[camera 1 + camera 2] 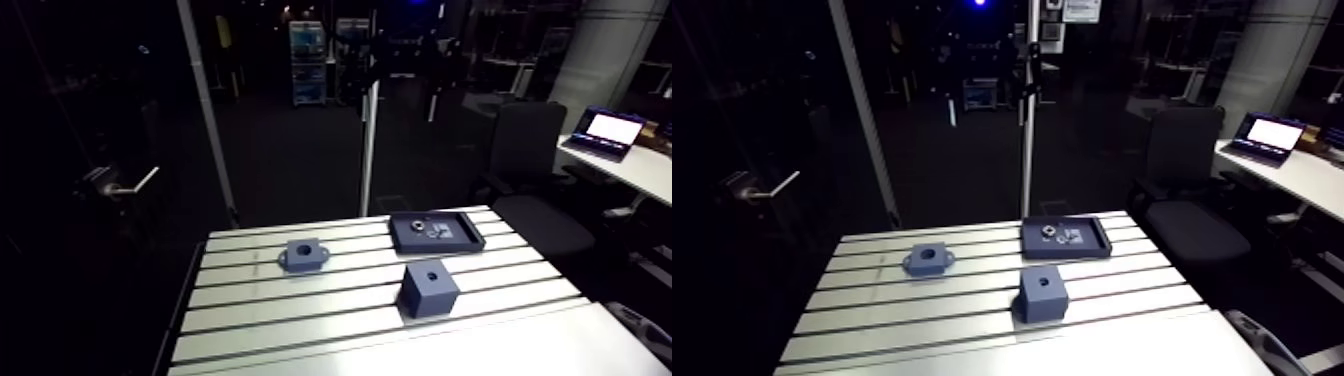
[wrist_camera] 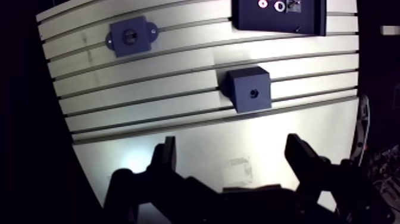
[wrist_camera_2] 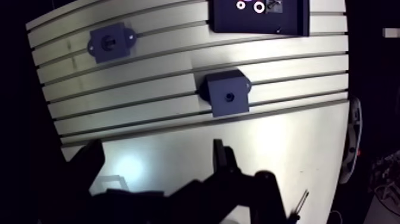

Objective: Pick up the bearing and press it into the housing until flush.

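Looking down past the hand (image 2: 231,143) in the wrist view, you see its two dark fingers (image 2: 166,156) spread wide apart, and nothing is between them. The hand holds no object. It hangs over the smooth, unslotted strip at the near side of the slotted aluminium table (image 2: 178,89). In the arm view the hand shows dark at the top.

Ahead of the hand stands a dark blue cube-shaped block with a small round hole in its top face (image 2: 251,89). It sits on the slotted part and touches no other object.

Further ahead, at the far edge of the table, lies a flat dark rectangular tray (image 2: 309,24). Inside it you find one small pale ring (image 2: 262,5) and just beside it a second small pale ring (image 2: 279,6), with another little part near them. The bearing must be among these pieces, but they are too small and I cannot tell you which one it is.

Well apart from the tray, in the same far rows of slots, rests a dark blue flanged housing block with a round bore in the middle and one ear on each side (image 2: 131,37). Its bore looks dark, and I cannot tell what is inside.
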`<action>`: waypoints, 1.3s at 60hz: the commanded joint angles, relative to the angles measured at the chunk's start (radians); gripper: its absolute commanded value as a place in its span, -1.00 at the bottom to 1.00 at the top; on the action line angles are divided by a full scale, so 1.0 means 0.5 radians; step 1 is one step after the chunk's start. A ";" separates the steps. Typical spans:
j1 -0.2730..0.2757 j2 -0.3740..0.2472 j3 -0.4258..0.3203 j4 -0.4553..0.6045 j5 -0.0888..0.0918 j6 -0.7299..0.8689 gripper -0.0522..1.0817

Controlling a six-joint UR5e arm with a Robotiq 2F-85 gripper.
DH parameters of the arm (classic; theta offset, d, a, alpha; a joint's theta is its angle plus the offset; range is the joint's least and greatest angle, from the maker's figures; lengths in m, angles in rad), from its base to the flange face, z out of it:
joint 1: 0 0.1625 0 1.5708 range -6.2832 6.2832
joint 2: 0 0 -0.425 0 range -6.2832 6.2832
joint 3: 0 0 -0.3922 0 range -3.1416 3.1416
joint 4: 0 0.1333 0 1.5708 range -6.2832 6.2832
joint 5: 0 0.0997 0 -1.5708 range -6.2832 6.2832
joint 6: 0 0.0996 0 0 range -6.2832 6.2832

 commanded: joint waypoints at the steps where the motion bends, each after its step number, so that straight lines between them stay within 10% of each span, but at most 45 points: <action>1: 0.209 -0.003 0.027 0.105 -0.028 -0.086 -0.90; 40: 0.191 0.020 0.019 0.035 -0.065 -0.137 -0.90; 48: 0.151 0.191 -0.020 -0.129 -0.121 -0.305 -0.83; 78: -0.162 0.702 -0.292 -0.504 -0.120 -0.481 -0.89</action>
